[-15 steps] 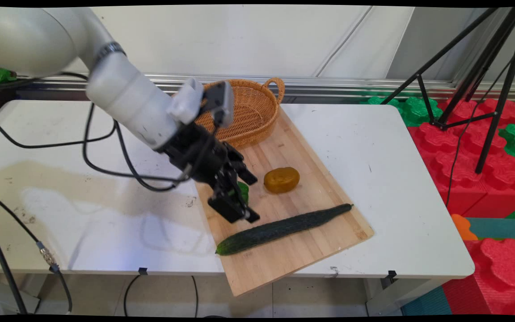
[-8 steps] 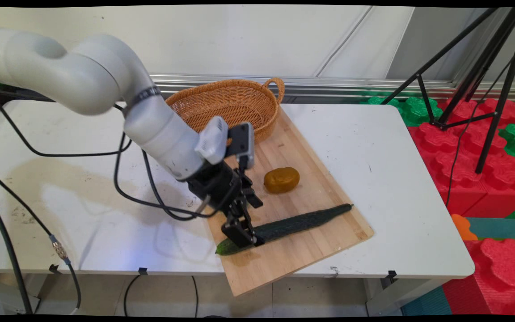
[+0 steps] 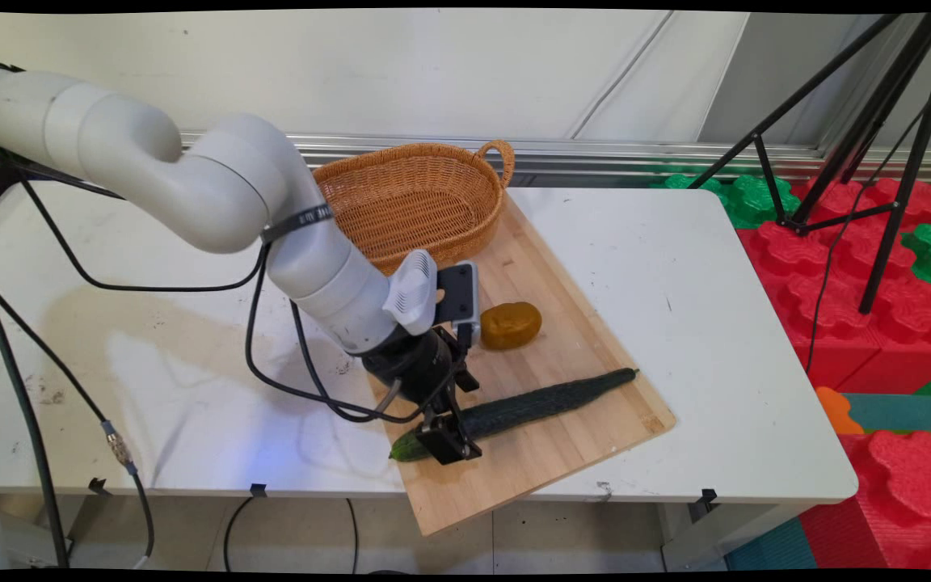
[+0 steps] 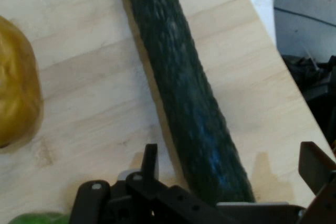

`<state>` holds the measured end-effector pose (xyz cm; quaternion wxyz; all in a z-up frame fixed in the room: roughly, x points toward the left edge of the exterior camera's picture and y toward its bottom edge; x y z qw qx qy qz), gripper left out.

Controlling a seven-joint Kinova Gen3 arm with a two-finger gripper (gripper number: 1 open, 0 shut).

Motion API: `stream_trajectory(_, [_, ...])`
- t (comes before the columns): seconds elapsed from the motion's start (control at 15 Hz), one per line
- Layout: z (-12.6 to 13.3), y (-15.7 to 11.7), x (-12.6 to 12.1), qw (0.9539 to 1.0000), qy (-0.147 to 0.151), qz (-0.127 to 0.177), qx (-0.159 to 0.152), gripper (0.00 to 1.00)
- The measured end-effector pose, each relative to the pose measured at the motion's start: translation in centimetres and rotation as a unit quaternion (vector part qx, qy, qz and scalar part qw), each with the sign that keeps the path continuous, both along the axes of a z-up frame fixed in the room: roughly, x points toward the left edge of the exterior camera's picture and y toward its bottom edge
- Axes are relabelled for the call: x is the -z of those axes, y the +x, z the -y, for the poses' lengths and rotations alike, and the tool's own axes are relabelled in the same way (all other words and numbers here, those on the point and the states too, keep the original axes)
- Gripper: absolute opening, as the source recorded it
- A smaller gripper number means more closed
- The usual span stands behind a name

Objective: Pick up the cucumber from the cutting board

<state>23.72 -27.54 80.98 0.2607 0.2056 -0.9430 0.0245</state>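
Note:
A long dark green cucumber lies slantwise on the near part of a wooden cutting board. My gripper is lowered onto the cucumber's left end. In the hand view the gripper is open, with one finger on each side of the cucumber, which runs up between them. A brown potato sits on the board just beyond the hand; in the hand view the potato is at the left edge. A small green thing shows at the hand view's bottom left and is hidden by the arm in the main view.
A wicker basket stands on the board's far end. The white table extends to the right. Off the table on the right are a black tripod and red and green foam blocks. Black cables hang from the arm.
The hand has come almost straight down to the cucumber's left end, where its fingers now straddle the cucumber.

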Motion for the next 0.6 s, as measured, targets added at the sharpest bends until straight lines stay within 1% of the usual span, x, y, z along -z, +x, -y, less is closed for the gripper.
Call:
stream_trajectory(0.53, [0.4, -1.0, 1.5, 0.9999, -0.009, 0.013, 0.001, 1.00])
stream_trajectory(0.6, [0.4, -1.0, 1.7, 0.9998, -0.010, 0.015, 0.001, 0.00])
